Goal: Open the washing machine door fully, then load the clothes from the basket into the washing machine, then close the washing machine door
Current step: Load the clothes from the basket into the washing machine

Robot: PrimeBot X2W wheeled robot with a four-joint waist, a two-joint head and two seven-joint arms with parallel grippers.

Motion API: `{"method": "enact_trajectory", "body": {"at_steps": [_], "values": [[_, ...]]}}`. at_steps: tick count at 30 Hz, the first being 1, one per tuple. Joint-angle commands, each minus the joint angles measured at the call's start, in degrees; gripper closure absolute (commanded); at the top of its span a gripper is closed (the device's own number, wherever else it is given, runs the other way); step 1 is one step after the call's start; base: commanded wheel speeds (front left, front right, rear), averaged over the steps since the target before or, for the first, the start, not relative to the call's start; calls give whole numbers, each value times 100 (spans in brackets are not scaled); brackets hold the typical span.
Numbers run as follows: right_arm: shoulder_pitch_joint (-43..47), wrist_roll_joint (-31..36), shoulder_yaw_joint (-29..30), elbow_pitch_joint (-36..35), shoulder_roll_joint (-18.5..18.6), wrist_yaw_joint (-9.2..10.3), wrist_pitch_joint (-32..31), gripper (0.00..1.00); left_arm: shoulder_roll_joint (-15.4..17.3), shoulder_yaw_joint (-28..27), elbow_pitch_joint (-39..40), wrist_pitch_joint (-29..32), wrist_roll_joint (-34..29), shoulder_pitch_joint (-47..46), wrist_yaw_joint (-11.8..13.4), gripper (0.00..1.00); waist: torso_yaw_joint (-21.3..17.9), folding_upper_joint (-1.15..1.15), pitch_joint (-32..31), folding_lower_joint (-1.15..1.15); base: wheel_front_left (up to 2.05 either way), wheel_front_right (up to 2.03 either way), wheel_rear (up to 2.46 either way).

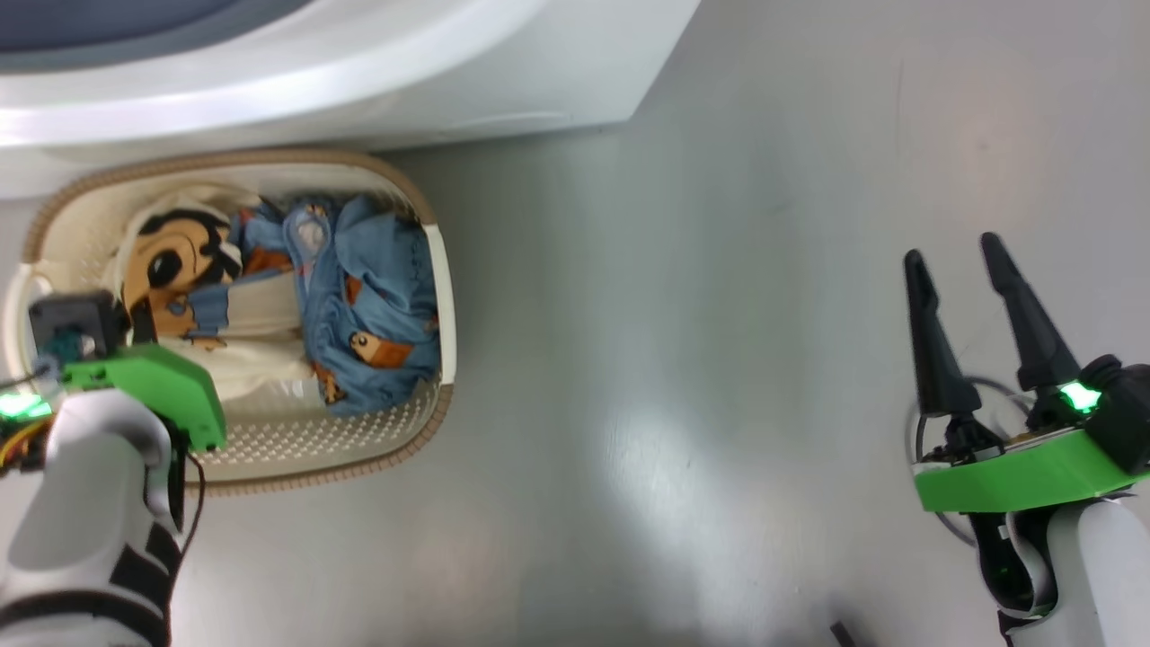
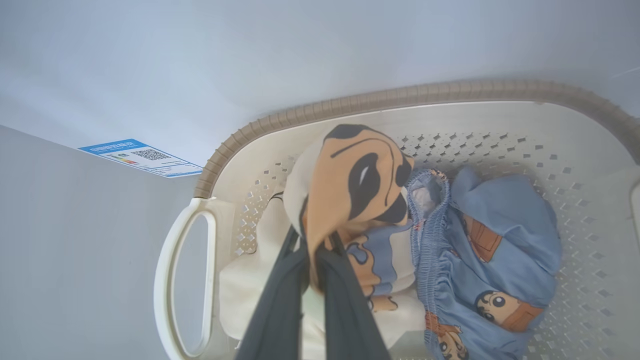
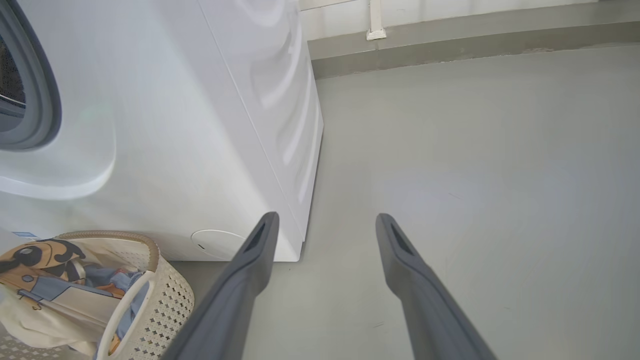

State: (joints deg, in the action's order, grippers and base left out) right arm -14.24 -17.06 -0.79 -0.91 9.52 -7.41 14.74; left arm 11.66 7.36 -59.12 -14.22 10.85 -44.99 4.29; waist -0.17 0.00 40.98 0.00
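As the head view finds the clothes (image 1: pixel 359 296) in the basket (image 1: pixel 269 160) beside the washing machine (image 1: pixel 359 81), the left wrist view shows the left gripper (image 2: pixel 314 250) clamped on a soft, light fold of the cream garment (image 2: pixel 350 180), the right wrist view the right gripper (image 3: pixel 325 225) spread empty.

Right gripper (image 3: pixel 326 216): two dark grey fingers spread wide over grey floor (image 3: pixel 475 150). Big white washing machine (image 3: pixel 175 125) to their left, round service flap (image 3: pixel 215 244) beside left fingertip. Cream perforated plastic basket (image 3: pixel 170 300) holding cartoon-print clothes (image 3: pixel 45 270) further left, lower.
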Motion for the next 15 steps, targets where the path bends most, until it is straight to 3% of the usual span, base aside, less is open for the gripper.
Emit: {"method": "enact_trajectory", "body": {"at_steps": [1,15], "values": [[187,-35,-161,-74,-3,-8,26,0,272,-197,240,-76,27,351,51,100,34,0,-387,0,0,0,0],[465,-44,-313,145,-65,-8,26,0,71,-610,2179,-77,-3,1678,221,100,94,0,-1323,0,0,0,0]]}}
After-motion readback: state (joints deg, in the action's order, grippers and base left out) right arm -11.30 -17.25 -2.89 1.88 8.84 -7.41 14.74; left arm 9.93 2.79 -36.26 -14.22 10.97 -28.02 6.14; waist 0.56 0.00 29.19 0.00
